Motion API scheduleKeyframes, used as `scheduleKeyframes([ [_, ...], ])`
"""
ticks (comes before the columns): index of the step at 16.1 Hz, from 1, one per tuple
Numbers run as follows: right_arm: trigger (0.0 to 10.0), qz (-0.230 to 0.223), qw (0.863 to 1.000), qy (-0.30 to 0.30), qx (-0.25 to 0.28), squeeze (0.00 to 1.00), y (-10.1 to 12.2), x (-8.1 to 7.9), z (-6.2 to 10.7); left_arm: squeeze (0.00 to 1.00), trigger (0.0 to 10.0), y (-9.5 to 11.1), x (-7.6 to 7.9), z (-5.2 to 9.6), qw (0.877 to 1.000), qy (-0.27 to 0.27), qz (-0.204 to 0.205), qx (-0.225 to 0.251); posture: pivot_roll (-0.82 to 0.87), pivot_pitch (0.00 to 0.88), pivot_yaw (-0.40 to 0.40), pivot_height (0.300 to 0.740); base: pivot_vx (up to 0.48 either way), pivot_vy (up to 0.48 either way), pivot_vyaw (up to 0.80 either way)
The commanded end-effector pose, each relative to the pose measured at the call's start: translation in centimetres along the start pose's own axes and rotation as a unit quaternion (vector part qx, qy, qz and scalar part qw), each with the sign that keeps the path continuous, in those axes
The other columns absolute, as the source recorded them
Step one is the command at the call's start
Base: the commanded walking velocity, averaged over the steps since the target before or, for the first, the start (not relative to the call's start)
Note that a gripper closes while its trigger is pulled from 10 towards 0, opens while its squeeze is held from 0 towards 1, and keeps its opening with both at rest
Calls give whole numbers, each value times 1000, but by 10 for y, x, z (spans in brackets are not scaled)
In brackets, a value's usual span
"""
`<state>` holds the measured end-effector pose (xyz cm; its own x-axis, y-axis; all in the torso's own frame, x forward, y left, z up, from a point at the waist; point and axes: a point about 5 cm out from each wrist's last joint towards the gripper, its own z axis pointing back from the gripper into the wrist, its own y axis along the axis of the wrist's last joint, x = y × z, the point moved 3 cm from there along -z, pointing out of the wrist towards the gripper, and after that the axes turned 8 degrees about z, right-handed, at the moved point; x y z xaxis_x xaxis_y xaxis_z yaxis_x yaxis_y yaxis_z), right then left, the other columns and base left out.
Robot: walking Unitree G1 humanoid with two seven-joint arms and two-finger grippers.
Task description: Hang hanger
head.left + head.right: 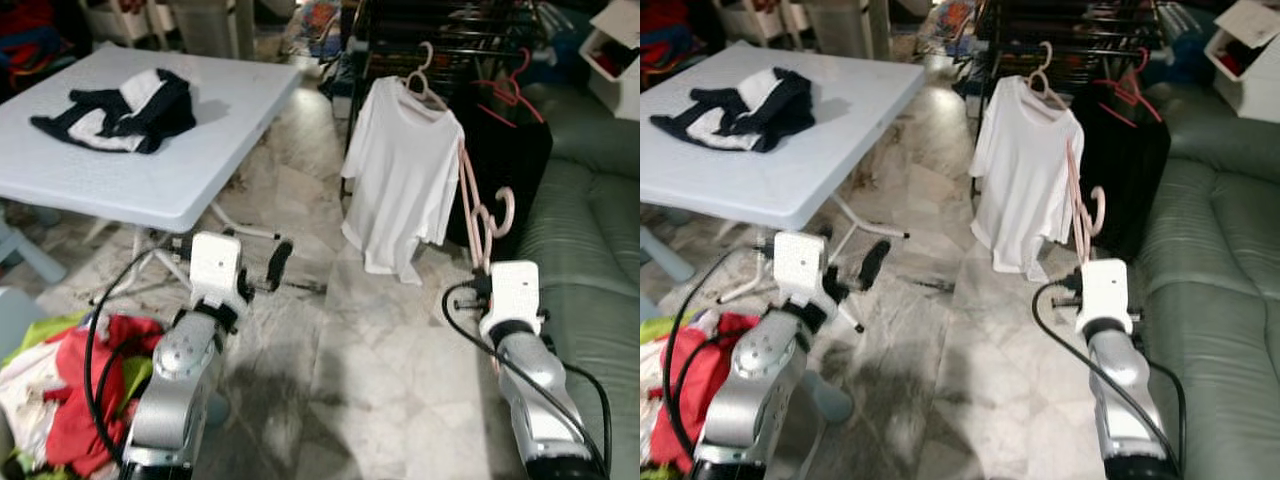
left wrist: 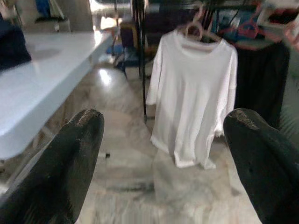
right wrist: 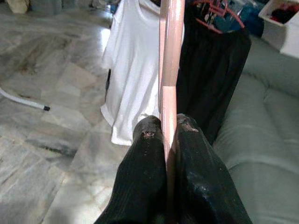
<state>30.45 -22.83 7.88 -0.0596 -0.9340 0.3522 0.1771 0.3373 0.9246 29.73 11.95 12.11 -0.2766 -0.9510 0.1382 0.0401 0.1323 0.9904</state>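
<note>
Hanger [image 1: 480, 215]: pink, held before the white shirt [image 1: 400, 175] near the rack [image 1: 1080, 30].
Handling: judged light, rigid, smooth (prone to swing); best gripped on the straight bar.
Axis: long axis ran upward from the end effector, hook [image 1: 503, 212] on its near side.
Right end effector [image 3: 167, 140]: clenched on the hanger bar.
Left end effector [image 2: 170, 154]: released, near the desk [image 1: 190, 190].

Item: pink hanger [image 1: 478, 205] | State: clamped between closed fingers of right pincer [image 3: 169, 128] | Pose: near upright, hook [image 1: 503, 211] on near side | Location: beside hanging white shirt [image 1: 402, 175], before black garment [image 1: 505, 160].
</note>
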Motion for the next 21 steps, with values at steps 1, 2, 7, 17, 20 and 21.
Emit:
scheduleKeyframes([
  [1, 10000, -4, 1000, 9, 1, 0, 2, -4, -1, 0, 10000, -7, -8, 3, 1000, 12, -2, -13, -32, 43, 18, 740, 480, 0, 0],
  [2, 10000, -5, 1000, 12, -1, 0, 1, -4, -1, 0, 10000, -11, -11, 5, 1000, 19, 5, -21, -31, 47, 18, 740, 480, 0, 0],
  [7, 10000, -10, 1000, 18, -1, 0, 1, -7, -2, 0, 10000, -15, -11, 6, 1000, 20, 3, -21, -31, 47, 18, 740, 480, 0, 0],
  [17, 10000, -14, 999, 33, 1, 0, 2, -18, -4, 0, 10000, -31, -22, 15, 997, 60, -15, -44, -13, 24, 8, 740, 144, 0, 0],
  [20, 10000, -14, 999, 39, -4, 0, -1, -21, -3, 0, 10000, -34, -23, 16, 997, 60, -19, -47, -10, 21, 6, 740, 0, 0, 0],
  [21, 10000, -13, 999, 40, -7, 0, -3, -22, -3, 0, 10000, -35, -24, 17, 997, 60, -20, -48, -10, 21, 6, 740, 0, 0, 0],
])
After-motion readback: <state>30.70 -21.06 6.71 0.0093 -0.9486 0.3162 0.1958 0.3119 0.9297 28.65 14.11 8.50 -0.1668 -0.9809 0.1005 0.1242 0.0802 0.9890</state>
